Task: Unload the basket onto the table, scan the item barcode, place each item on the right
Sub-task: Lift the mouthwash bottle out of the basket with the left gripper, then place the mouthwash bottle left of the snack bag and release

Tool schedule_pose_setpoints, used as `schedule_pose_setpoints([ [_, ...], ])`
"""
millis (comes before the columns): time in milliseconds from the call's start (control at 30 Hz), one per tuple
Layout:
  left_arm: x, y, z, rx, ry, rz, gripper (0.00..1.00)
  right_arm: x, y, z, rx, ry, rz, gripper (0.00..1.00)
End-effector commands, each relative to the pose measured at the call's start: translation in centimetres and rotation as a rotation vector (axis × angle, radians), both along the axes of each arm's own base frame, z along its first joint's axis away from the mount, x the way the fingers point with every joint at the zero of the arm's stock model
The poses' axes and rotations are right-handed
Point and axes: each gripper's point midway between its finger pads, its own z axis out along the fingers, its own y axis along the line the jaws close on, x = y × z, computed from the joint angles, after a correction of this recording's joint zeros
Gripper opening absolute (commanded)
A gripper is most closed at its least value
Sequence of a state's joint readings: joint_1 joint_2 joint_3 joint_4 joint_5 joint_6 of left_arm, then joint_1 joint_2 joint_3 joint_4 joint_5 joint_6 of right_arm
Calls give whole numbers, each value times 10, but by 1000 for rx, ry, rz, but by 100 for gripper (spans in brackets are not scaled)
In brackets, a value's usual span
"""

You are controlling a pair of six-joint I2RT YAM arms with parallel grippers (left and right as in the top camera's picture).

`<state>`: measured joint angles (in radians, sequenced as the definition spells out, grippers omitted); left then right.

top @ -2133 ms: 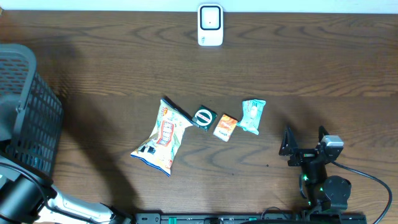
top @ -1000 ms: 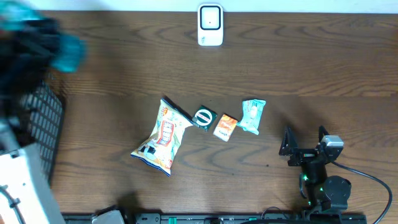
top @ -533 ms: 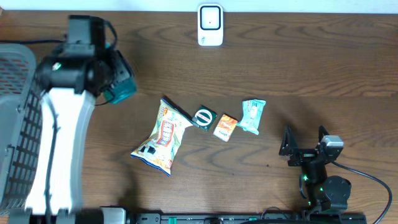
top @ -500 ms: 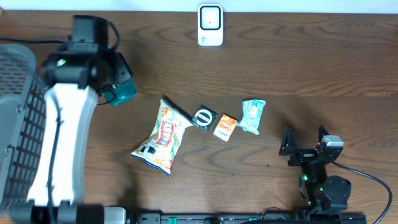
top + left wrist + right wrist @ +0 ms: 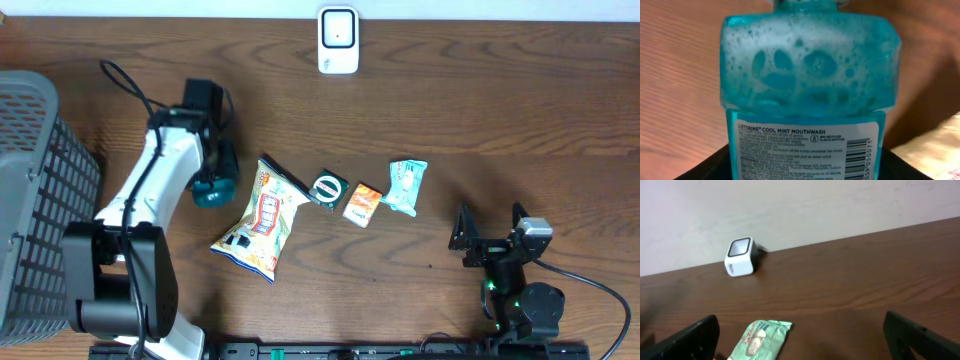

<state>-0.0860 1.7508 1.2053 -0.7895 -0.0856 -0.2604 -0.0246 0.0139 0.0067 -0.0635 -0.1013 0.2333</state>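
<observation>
The left gripper (image 5: pixel 214 168) held the blue-green transparent plastic mouthwash bottle (image 5: pixel 212 190), its jaws closed around the body at about half their width. The bottle was well apart from the white box-shaped scanner (image 5: pixel 338 41), toward the left arm's side and closer to the robot, just beside the yellow-and-white crinkled chip bag (image 5: pixel 262 220). The right gripper (image 5: pixel 490 228) rested far from the scanner at the robot's edge of the brown wooden table (image 5: pixel 480 110), jaws wide and holding nothing.

I think the main risk was the orientation. The black-and-white barcode (image 5: pixel 860 156) sat at the right edge of the white paper label (image 5: pixel 805 150) and faced the wrist camera, so it would need turning toward the scanner window or no reading would come. The foamy liquid could also shift during a quick swing and loosen the grip, and a low path might push the chip bag.

Some things were hard to see. In the wrist view the bottle filled the frame, the barcode was cut off at the bottom, and the fingers showed only as dark corners. Whether the bottle touched the table I could not tell.
</observation>
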Motion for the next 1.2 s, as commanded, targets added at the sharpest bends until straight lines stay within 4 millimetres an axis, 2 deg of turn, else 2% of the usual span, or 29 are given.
schedule_pose_setpoints([
  [0, -5, 1, -12, 34, 1, -50, 43, 0, 2, -1, -2, 2, 12, 99],
  [133, -16, -6, -30, 35, 10, -74, 43, 0, 2, -1, -2, 2, 12, 99],
  [200, -18, -12, -33, 35, 11, -93, 44, 0, 2, -1, -2, 2, 12, 99],
  [233, -17, -15, -33, 35, 8, -103, 47, 0, 2, -1, -2, 2, 12, 99],
  [300, -13, -24, -30, 34, -13, -127, 68, 0, 2, -1, -2, 2, 12, 99],
  [367, 1, -34, -17, 31, -61, -149, 98, 0, 2, -1, -2, 2, 12, 99],
  [467, 22, -40, 10, 21, -142, -150, 98, 0, 2, -1, -2, 2, 12, 99],
  [600, 58, -43, 73, 5, -325, -138, 98, 0, 2, -1, -2, 2, 12, 99],
  [667, 74, -46, 119, -7, -448, -132, 98, 0, 2, -1, -2, 2, 12, 99],
  [733, 88, -48, 174, -26, -594, -126, 98, 0, 2, -1, -2, 2, 12, 99],
  [767, 95, -50, 229, -45, -747, -121, 98, 0, 2, -1, -2, 2, 12, 99],
  [800, 97, -50, 262, -54, -841, -122, 98, 0, 2, -1, -2, 2, 12, 99],
  [867, 94, -50, 312, -57, -985, -135, 98, 0, 2, -1, -2, 2, 12, 99],
  [933, 83, -47, 356, -21, -1110, -185, 98, 0, 2, -1, -2, 2, 12, 99],
  [967, 74, -46, 374, 15, -1155, -224, 98, 0, 2, -1, -2, 2, 12, 99],
  [1033, 56, -42, 396, 89, -1197, -297, 98, 0, 2, -1, -2, 2, 12, 99],
  [1167, 15, -33, 408, 192, -1175, -398, 98, 0, 2, -1, -2, 2, 12, 99],
])
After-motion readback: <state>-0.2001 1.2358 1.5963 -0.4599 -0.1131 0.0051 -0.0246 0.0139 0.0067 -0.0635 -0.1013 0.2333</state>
